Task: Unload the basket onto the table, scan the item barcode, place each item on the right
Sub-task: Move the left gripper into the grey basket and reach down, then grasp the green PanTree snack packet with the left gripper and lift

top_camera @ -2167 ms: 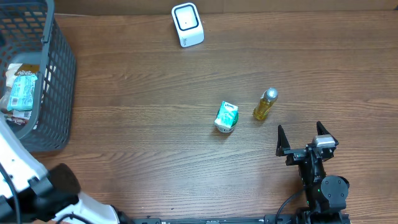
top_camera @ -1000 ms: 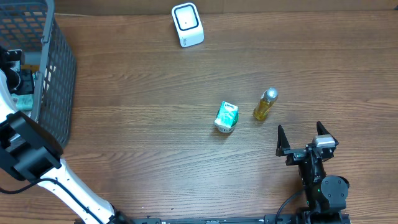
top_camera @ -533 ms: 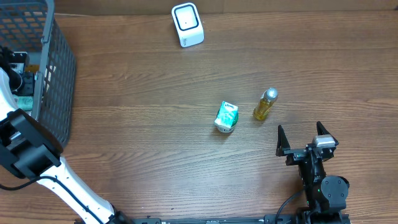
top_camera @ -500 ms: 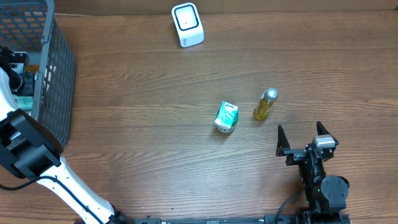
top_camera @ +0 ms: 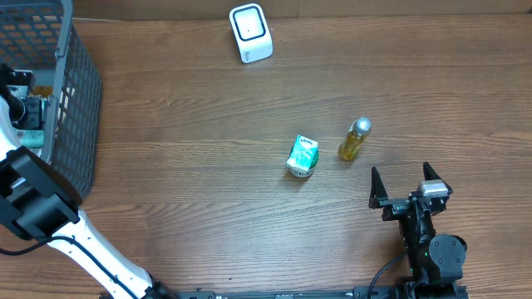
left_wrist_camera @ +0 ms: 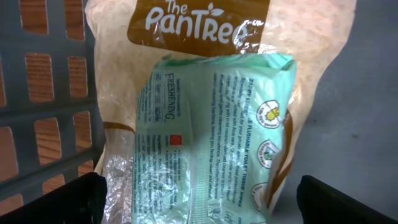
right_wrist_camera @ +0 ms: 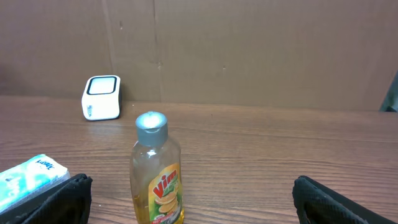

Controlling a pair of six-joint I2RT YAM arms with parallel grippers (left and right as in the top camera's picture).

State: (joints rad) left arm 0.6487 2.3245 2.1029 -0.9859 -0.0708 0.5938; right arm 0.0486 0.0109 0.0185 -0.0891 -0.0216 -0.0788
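My left gripper hangs open inside the grey basket at the table's far left. Its black fingers stand on either side of a pale green wipes pack, with nothing held. The pack lies on a clear bag with a brown "The Pantree" label. In the overhead view my left wrist hides most of that pack. The white barcode scanner stands at the table's far edge. My right gripper rests open and empty at the front right.
A yellow Vim bottle stands upright just ahead of my right gripper. A teal tissue pack lies to its left. In the right wrist view the bottle is left of centre, with the scanner far behind. The basket's grid wall is close on my left.
My left arm has come down from high above into the basket, covering the wipes pack from above, and has barely shifted in the last second. The right arm has not moved.
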